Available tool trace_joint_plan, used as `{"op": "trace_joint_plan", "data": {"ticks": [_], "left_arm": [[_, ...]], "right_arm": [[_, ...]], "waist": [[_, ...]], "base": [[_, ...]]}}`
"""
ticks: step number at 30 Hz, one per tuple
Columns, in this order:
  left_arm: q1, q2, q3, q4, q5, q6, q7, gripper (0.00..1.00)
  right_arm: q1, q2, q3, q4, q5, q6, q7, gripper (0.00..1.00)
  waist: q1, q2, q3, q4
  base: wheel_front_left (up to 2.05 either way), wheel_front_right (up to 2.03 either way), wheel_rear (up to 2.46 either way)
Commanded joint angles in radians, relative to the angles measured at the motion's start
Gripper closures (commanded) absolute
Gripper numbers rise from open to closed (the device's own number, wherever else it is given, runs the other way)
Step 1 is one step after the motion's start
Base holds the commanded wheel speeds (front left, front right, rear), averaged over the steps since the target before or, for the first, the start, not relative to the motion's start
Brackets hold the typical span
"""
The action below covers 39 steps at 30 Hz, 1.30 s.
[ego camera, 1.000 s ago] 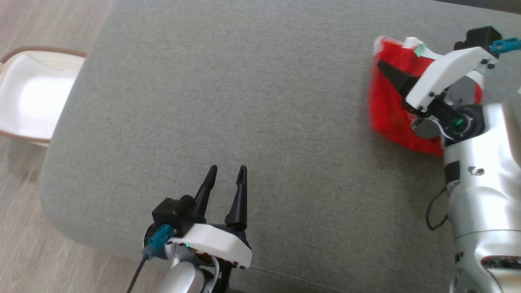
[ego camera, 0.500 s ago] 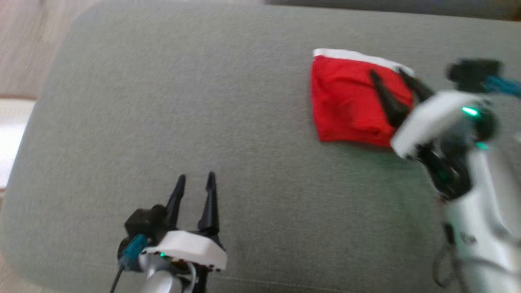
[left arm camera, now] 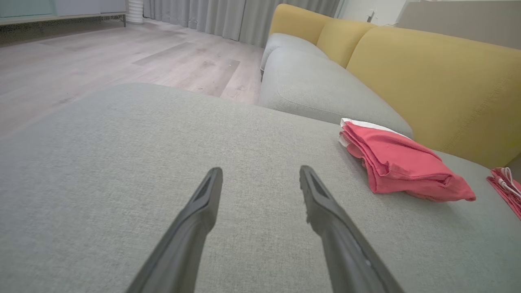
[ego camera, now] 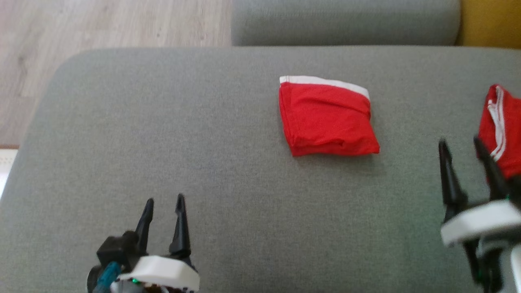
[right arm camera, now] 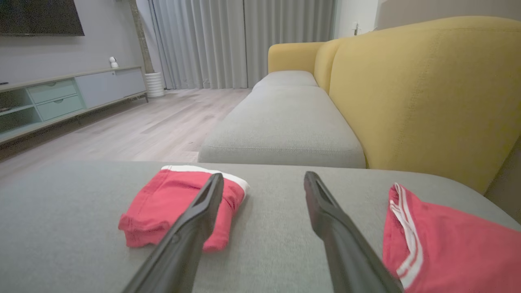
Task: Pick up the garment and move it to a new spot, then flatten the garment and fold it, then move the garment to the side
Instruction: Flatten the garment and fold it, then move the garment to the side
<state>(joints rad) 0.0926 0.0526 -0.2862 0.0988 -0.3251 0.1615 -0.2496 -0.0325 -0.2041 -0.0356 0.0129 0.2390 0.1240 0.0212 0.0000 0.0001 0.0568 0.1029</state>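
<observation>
A folded red garment (ego camera: 327,117) with a white band along its far edge lies on the grey sofa cushion (ego camera: 203,154), right of centre; it also shows as the folded red garment (left arm camera: 401,165) and the folded red garment (right arm camera: 179,209). My right gripper (ego camera: 462,146) hangs open at the lower right, apart from it, nothing between its fingers. My left gripper (ego camera: 164,200) stands open at the lower left over bare cushion, empty. In the left wrist view the left gripper (left arm camera: 260,176) points across the cushion. The right gripper (right arm camera: 263,181) spans the cushion between two red cloths.
A second red garment (ego camera: 500,128) with white stripes lies at the right edge, close behind my right fingers. A yellow sofa back (right arm camera: 423,93) rises on the far side, with another grey seat cushion (ego camera: 346,20) beyond. Wood floor (ego camera: 101,24) lies to the left.
My right gripper opened, let go of the folded garment and drew back toward the lower right. The head camera has swung, shifting the whole view; the white basket has almost left the picture.
</observation>
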Motion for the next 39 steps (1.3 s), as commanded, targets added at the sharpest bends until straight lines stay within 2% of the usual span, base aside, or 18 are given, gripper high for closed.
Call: {"op": "trace_joint_plan", "data": {"ticks": [1,5,11,25,28,32,33,37,39], "left_arm": [[-0.017,-0.002,0.041,-0.029,0.011,-0.004,-0.012,0.0],[0.01,-0.002,0.066,-0.034,0.034,-0.014,-0.012,0.0],[0.042,-0.002,0.089,-0.041,0.056,-0.028,-0.012,0.0],[0.055,-0.002,0.087,-0.034,0.061,-0.037,-0.012,0.0],[0.047,-0.002,0.076,-0.033,0.061,-0.039,-0.012,0.0],[0.011,-0.002,0.056,-0.031,0.058,-0.044,-0.012,0.0],[0.011,-0.002,0.056,-0.031,0.058,-0.044,-0.012,0.0],[-0.045,-0.002,0.013,-0.03,0.042,-0.045,-0.012,0.0],[-0.072,-0.002,-0.021,-0.024,0.031,-0.046,-0.012,0.0]], "right_arm": [[0.005,-0.011,0.017,-0.023,-0.01,0.007,-0.024,0.0],[0.088,0.006,0.018,0.019,-0.048,0.007,-0.101,0.0],[0.113,0.049,0.021,0.08,-0.094,0.007,-0.167,0.0],[0.115,0.091,0.021,0.141,-0.09,0.007,-0.156,0.0],[0.06,0.098,0.038,0.131,-0.027,0.007,-0.077,0.0],[-0.075,0.082,0.042,0.108,0.077,0.007,0.113,0.0],[-0.075,0.082,0.042,0.108,0.077,0.007,0.113,0.0],[-0.243,0.093,-0.019,0.156,0.169,0.007,0.367,0.0],[-0.324,0.099,-0.059,0.207,0.177,0.007,0.479,0.0]], "waist": [[0.0,-0.0001,-0.021,-0.002],[0.0,-0.0001,-0.047,0.002],[0.0,-0.0001,-0.066,-0.002],[0.0,-0.0001,-0.075,0.003],[0.0,-0.0001,-0.057,0.003],[0.0,-0.0001,0.0,0.019],[0.0,-0.0001,0.0,0.019],[0.0,-0.0001,0.075,0.055],[0.0,-0.0001,0.11,0.083]], "base": [[0.0,0.0,0.0],[0.0,0.0,0.0],[0.0,0.0,0.0],[0.0,0.0,0.0],[0.0,0.0,0.0],[0.0,0.0,0.0],[0.0,0.0,0.0],[0.0,0.0,0.0],[0.0,0.0,0.0]]}}
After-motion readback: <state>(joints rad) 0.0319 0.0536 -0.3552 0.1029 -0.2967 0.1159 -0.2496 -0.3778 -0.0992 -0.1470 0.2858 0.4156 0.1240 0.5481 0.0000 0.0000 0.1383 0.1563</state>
